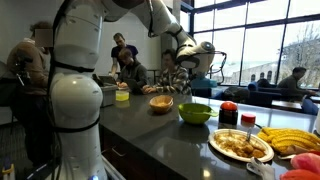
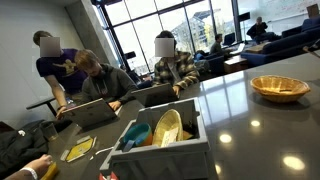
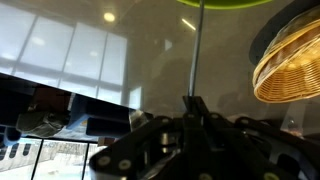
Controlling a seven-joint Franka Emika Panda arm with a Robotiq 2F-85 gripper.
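In the wrist view my gripper (image 3: 195, 100) is shut, its two dark fingertips pressed together on the lower end of a thin grey rod (image 3: 198, 50). The rod runs away from the fingers towards the rim of a green bowl (image 3: 225, 3). A woven wicker bowl (image 3: 290, 60) lies to the right on the glossy dark counter. In an exterior view the gripper (image 1: 186, 68) hangs above the counter, near the green bowl (image 1: 195, 113). The same wicker bowl (image 2: 280, 88) shows empty in an exterior view where the gripper is out of frame.
A plate of food (image 1: 240, 145), bananas (image 1: 291, 140), a red-lidded jar (image 1: 228, 112) and a yellow cup (image 1: 122, 95) stand on the counter. A grey caddy (image 2: 165, 150) holds a teal bowl and a small basket. People with laptops (image 2: 90, 112) sit along the far edge.
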